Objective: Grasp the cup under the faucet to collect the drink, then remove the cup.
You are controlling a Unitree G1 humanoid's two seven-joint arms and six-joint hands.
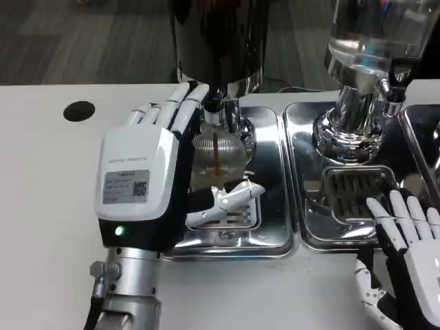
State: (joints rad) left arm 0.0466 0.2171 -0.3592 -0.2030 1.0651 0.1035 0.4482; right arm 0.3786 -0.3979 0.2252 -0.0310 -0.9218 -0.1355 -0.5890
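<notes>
Cup [217,161] is held above the left drip tray [265,237], right under the faucet [214,110] of the dark dispenser [220,34]. It is a clear ribbed cup, and a thin brown stream is running down into it, so the drink is being collected now; brownish liquid is showing low in the cup, fill level hard to judge.

Left hand [155,172] is wrapping the cup from the left, fingers curling round its far side and the thumb lying across the near side just below it. So the grasp looks done and filling is under way. Left to do, as I judge: wait for enough drink, then move the cup out from under the faucet.

Right hand [405,254] is waiting at the front edge of the right tray [309,213], fingers straight and slightly apart, holding nothing. Behind it a clear-tank dispenser [368,41] is standing on a chrome base. Both trays are resting on the white tabletop [48,206].
</notes>
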